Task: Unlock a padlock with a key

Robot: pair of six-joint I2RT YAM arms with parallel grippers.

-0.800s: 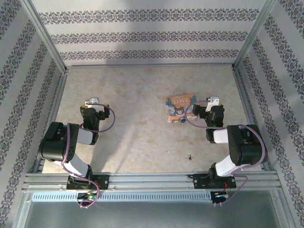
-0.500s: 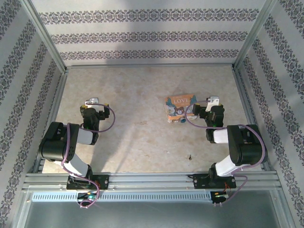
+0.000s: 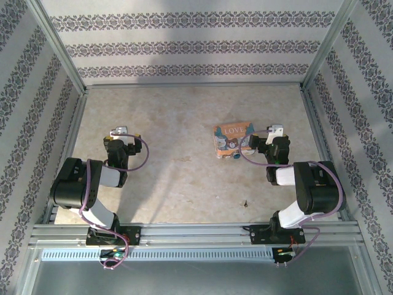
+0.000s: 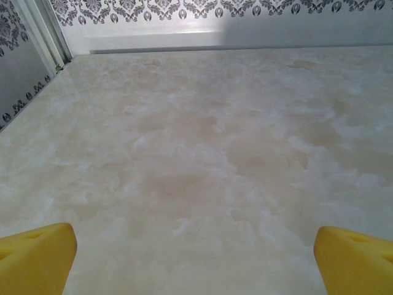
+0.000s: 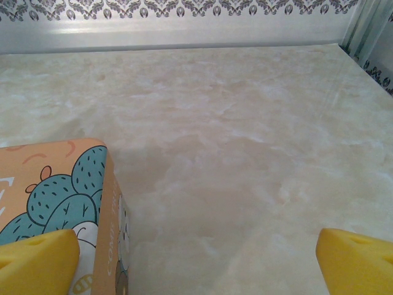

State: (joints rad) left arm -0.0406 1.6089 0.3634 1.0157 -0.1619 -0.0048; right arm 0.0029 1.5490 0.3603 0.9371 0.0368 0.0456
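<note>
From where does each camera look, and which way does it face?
Top: above and behind; looks down on table, left arm, right arm, box.
Left wrist: low over table, faces far wall; left fingers at bottom corners.
Right wrist: likewise, right fingers below; shares box with top view.

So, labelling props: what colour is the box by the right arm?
The box is orange with teal cactus drawings, clearest in the right wrist view.

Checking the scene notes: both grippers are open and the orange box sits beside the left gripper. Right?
No. The orange box sits beside the right gripper, not the left gripper, as the top view shows. Both grippers are open.
</note>
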